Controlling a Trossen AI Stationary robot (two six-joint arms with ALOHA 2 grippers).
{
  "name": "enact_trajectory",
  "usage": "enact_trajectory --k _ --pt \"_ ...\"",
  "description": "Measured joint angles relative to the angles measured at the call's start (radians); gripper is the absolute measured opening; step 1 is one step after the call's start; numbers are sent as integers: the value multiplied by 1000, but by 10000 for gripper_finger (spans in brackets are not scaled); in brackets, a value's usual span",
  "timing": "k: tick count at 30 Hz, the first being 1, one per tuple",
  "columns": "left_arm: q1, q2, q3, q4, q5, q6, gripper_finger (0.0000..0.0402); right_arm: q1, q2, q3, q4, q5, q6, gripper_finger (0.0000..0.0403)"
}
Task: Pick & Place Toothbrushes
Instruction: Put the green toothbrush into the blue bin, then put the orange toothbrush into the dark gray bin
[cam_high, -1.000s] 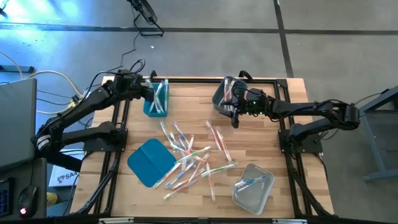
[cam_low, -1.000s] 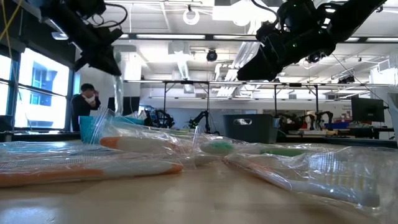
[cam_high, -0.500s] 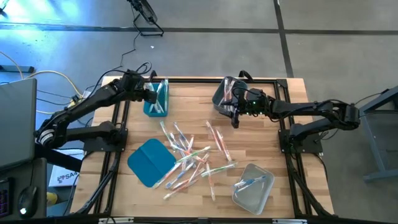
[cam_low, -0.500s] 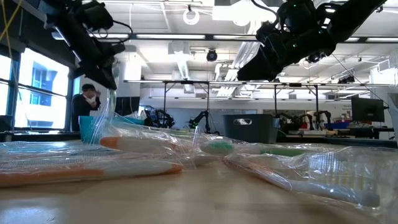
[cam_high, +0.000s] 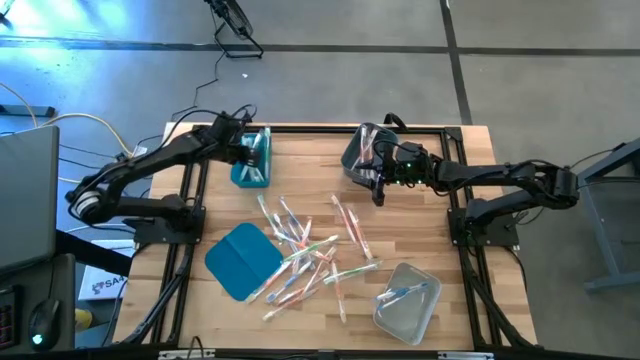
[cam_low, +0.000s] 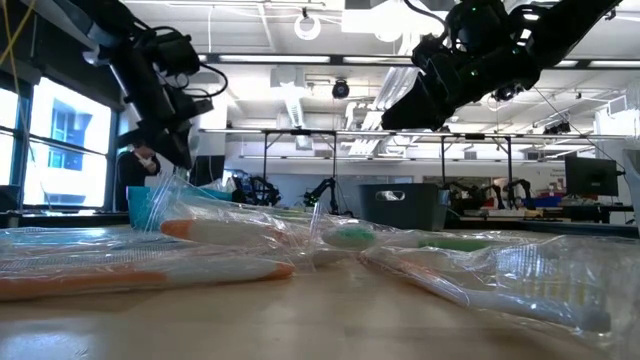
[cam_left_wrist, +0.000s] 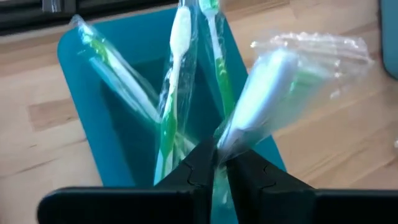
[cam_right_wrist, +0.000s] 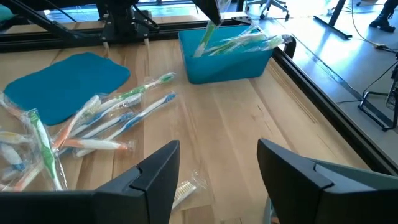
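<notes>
My left gripper (cam_high: 243, 152) is over the teal bin (cam_high: 252, 160) at the table's far left and is shut on a clear-wrapped white-and-green toothbrush (cam_left_wrist: 267, 81). Three other wrapped toothbrushes (cam_left_wrist: 174, 74) lean inside that bin (cam_left_wrist: 74, 56). A loose heap of toothbrushes (cam_high: 310, 250) lies mid-table. My right gripper (cam_right_wrist: 217, 155) is open and hovers beside the dark grey bin (cam_high: 360, 155) at the far middle, touching nothing. My left gripper pinches the wrapped toothbrush between its two fingers at the wrapper's end (cam_left_wrist: 227, 138). The fingers point down into the teal bin from above. The toothbrush reaches out past the fingertips above the bin's rim; whether it touches the bin I cannot tell.
A flat teal lid (cam_high: 242, 260) lies at the near left. A clear bin (cam_high: 408, 300) holding a blue toothbrush sits at the near right. Bare wood shows between the heap and the far bins. A person is in the room beyond the table (cam_low: 140, 165).
My left gripper, still shut on the wrapped toothbrush, has moved down and a little toward the table's right, over the teal bin. The toothbrush came down with it. My right arm has kept still.
</notes>
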Motion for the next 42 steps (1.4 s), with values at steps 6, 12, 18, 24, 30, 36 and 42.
enact_trajectory --k 6,12,18,24,30,36,42 --pt "0 24 0 44 -4 21 97 0 0 0 0 0 0 207" --pt "0 25 0 82 -32 34 160 0 0 0 0 0 0 207" --pt "0 24 0 164 -53 37 183 0 0 0 0 0 0 207" --pt "0 24 0 254 -20 118 183 0 0 0 0 0 0 207" --pt "-34 22 0 254 27 184 183 0 0 0 0 0 0 207" --pt "-159 -20 0 252 -37 227 178 0 0 0 0 14 0 207" --pt "-268 -80 0 180 -108 293 127 0 0 0 0 29 5 207"
